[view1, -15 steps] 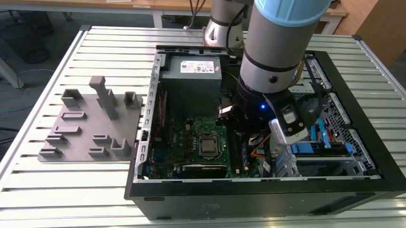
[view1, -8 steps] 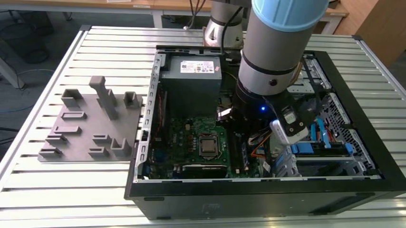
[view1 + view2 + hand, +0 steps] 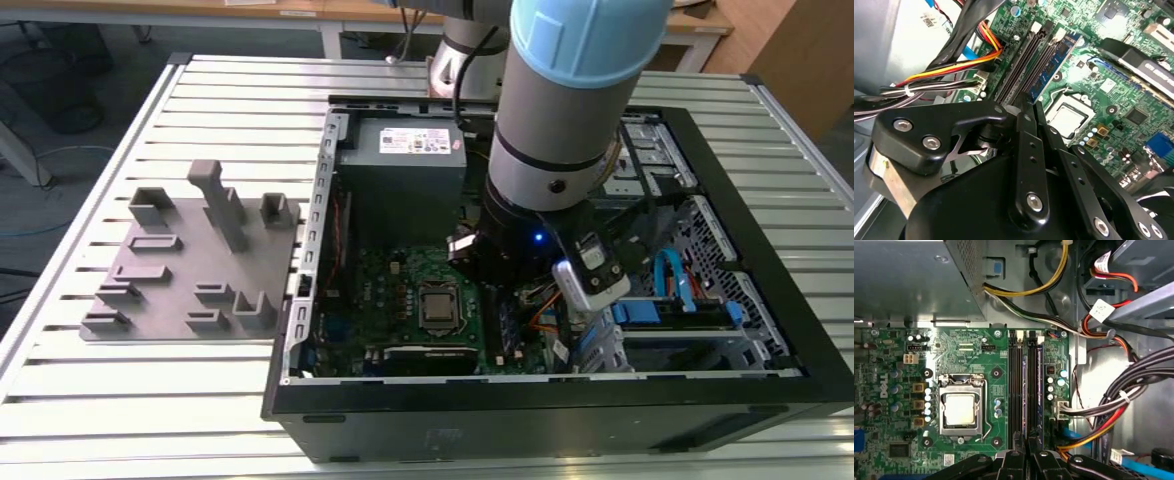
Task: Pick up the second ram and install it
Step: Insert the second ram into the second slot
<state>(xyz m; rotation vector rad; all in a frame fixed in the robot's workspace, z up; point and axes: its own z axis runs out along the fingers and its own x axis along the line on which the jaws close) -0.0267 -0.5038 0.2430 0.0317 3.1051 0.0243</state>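
Exterior view: 1 arm (image 3: pixel 567 130) reaches down into 1 open PC case (image 3: pixel 747 330) on a slatted table (image 3: pixel 80 400). 1 grey fixture block (image 3: pixel 187 260) sits on the table at the exterior view's left, just beside the case.

Gripper (image 3: pixel 1026 100) is low over the RAM slots of the green motherboard (image 3: pixel 969 350). In the second wrist view the fingers (image 3: pixel 1029 135) look close together over the near end of 1 blue ram (image 3: pixel 1054 62); can't tell if they actually clamp it or just touch its edge.

That ram stands upright in a slot, running along it, beside 2 black slots (image 3: pixel 1021 62) that look empty. First wrist view shows the same stick (image 3: pixel 1037 385) edge-on in the slot row, fingertips at its near end.

1 CPU socket (image 3: pixel 960 407) with bare metal lid, well beside the slots. 1 cable bundle (image 3: pixel 1114 405) on the other side.
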